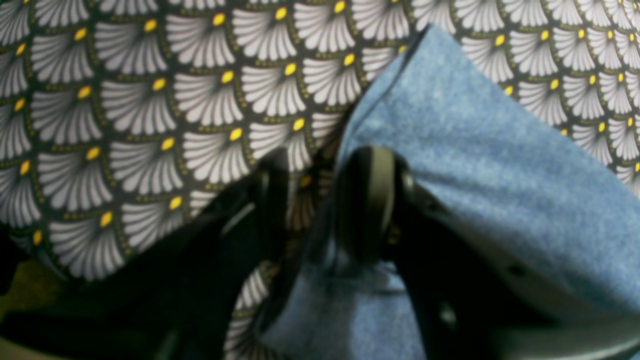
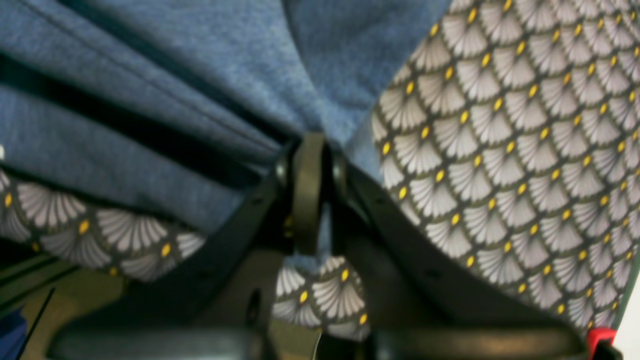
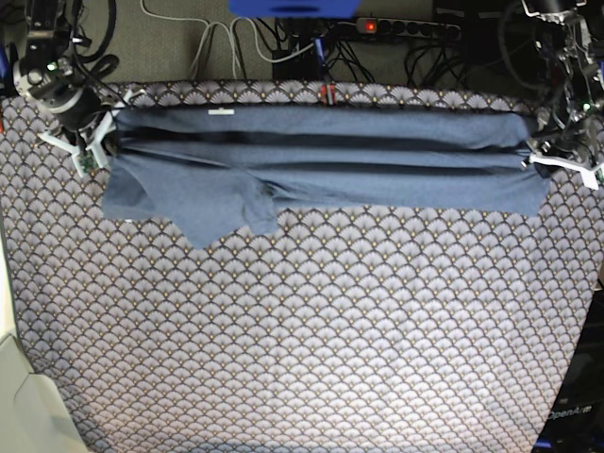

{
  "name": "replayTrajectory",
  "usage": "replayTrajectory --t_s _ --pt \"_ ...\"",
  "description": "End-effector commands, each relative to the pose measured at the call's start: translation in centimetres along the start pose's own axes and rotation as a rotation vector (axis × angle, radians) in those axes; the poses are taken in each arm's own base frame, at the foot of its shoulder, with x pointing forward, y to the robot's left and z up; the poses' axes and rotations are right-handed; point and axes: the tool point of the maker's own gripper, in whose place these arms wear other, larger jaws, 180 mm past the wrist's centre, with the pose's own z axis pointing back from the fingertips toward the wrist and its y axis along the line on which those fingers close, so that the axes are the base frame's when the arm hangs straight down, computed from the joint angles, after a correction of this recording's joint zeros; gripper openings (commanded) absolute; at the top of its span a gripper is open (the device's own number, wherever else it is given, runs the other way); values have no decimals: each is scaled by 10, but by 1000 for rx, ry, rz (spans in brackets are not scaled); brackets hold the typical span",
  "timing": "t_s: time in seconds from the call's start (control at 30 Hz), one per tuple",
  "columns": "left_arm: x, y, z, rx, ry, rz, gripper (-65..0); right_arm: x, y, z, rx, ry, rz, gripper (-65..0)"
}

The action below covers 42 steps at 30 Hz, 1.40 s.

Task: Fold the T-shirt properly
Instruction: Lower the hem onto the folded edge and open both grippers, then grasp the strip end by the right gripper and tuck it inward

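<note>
The slate-blue T-shirt (image 3: 321,156) is stretched into a long band across the far side of the table, with folds running along its length. Its small white neck label (image 3: 220,111) shows at the far edge. A sleeve (image 3: 212,212) lies flat towards me at the band's left end. My right gripper (image 3: 94,146) is shut on the left end, and in the right wrist view blue cloth (image 2: 175,75) is pinched in that gripper (image 2: 325,165). My left gripper (image 3: 547,156) is part open at the right end. In the left wrist view the shirt (image 1: 475,165) wraps one finger and runs between the jaws of that gripper (image 1: 320,170).
The scallop-patterned tablecloth (image 3: 311,330) covers the whole table. Cables and a power strip (image 3: 396,26) lie beyond the far edge, beside a blue object (image 3: 293,5). A white object (image 3: 24,406) sits at the near left corner.
</note>
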Motion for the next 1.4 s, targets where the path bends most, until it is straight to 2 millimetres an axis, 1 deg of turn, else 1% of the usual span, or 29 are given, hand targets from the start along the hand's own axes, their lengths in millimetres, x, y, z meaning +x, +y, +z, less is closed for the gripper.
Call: replayTrajectory --t_s 0.0,0.03,0.1,0.3,0.37,0.4,0.43,0.5,0.57,0.63,0.67,0.73,0.77,0.8,0.93,1.0,1.07,1.13,1.23,1.3,1.37 --pt "14 6 2 17 -33 -19 -429 6 -8 3 -23 -15 16 -650" --pt "14 6 2 17 -33 -19 -429 6 -8 3 -23 -14 16 -635" --pt "14 6 2 18 -32 -19 -429 5 -8 3 -22 -13 14 -584" --pt "8 11 -2 25 -13 -5 -428 -3 -5 4 -4 31 31 -370" --pt "8 11 -2 25 -12 -2 -427 -2 -5 6 9 30 54 -322" --pt "6 11 -2 26 -8 -2 -415 -3 -9 8 -3 32 51 -308" --pt "5 10 -2 24 -8 0 -387 -7 -18 12 -27 38 39 -302" --pt "5 10 -2 24 -7 1 -305 -8 -33 18 -68 34 24 -302" --pt "5 5 -1 -3 -8 -16 -218 -8 -49 25 -113 29 15 -302" --pt "4 -4 -1 -49 -8 -49 -154 9 -61 28 -146 -7 34 -302" --pt "5 -7 -1 -67 -9 -62 -132 18 -63 30 -153 -26 53 -302" --pt "4 -9 -1 -79 -7 -69 -122 37 -61 31 -150 -65 91 -302" --pt "4 -10 -2 -81 -6 -69 -122 54 -54 29 -135 -106 116 -302" --pt "4 -10 -2 -80 -6 -69 -122 71 -48 26 -123 -143 140 -300" --pt "4 -10 -2 -81 -5 -68 -122 125 -17 7 -38 -249 205 -299" --pt "4 -10 -2 -81 -5 -68 -122 138 -4 -7 -1 -227 224 -299" --pt "4 -10 -2 -81 -5 -68 -122 155 3 -25 26 -207 226 -300" --pt "4 -10 -2 -81 -5 -68 -122 162 8 -44 57 -174 212 -300" --pt "2 -9 -2 -79 -3 -69 -122 165 14 -71 104 -136 183 -301" --pt "1 -8 -1 -78 0 -69 -122 164 18 -84 133 -110 166 -301" --pt "0 -8 -1 -77 1 -70 -122 162 17 -93 144 -90 154 -301"
